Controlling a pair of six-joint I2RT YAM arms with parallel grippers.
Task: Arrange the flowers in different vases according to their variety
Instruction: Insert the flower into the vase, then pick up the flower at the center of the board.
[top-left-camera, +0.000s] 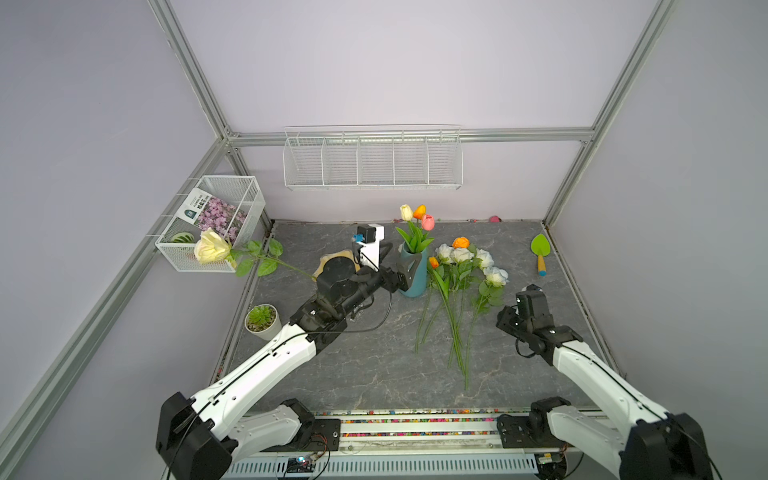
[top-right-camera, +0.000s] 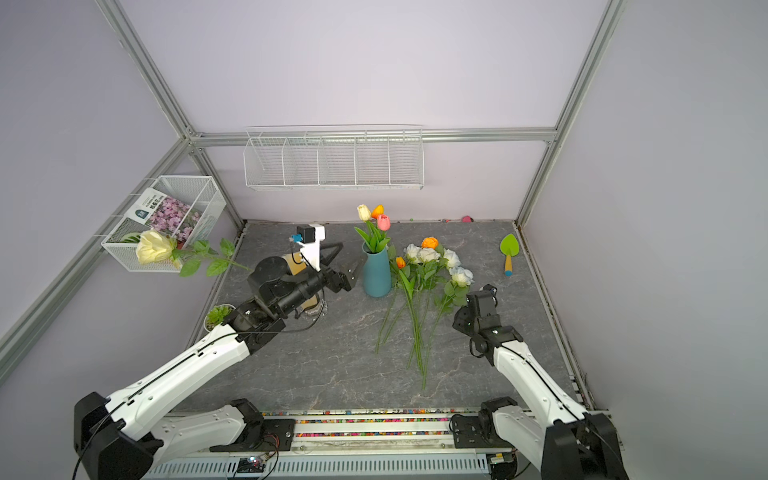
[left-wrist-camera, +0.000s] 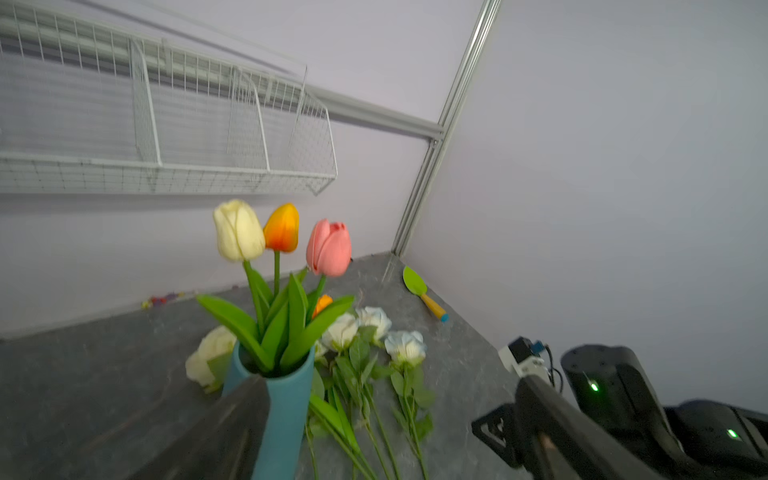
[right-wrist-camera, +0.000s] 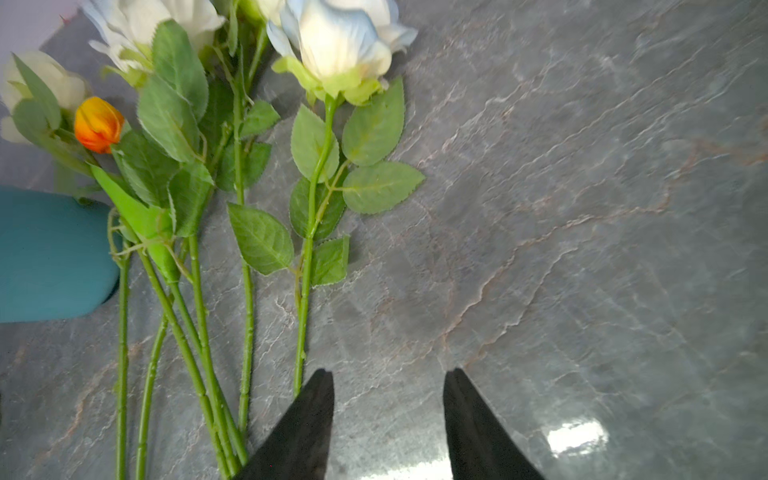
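A teal-blue vase (top-left-camera: 415, 282) (top-right-camera: 376, 276) (left-wrist-camera: 291, 407) holds three tulips (top-left-camera: 417, 216) in cream, orange and pink. My left gripper (top-left-camera: 397, 259) (top-right-camera: 345, 262) (left-wrist-camera: 386, 390) is open just left of it and holds nothing. Behind that arm is the amber vase (top-right-camera: 292, 266); a cream-yellow rose (top-left-camera: 212, 246) (top-right-camera: 154, 247) leans far out of it to the left. Several white-blue roses (top-left-camera: 461, 254) (right-wrist-camera: 340, 41), an orange rose (top-left-camera: 460, 242) and an orange tulip (top-left-camera: 433, 262) (right-wrist-camera: 99, 124) lie on the table. My right gripper (top-left-camera: 505, 322) (right-wrist-camera: 388, 374) hovers open beside the outermost rose stem (right-wrist-camera: 305, 291).
A succulent in a white pot (top-left-camera: 262, 320) stands by the left arm. A wire basket (top-left-camera: 245, 195) with a flower packet hangs on the left wall, and a wire rack (top-left-camera: 372, 160) hangs on the back wall. A green trowel (top-left-camera: 540, 251) lies at the back right.
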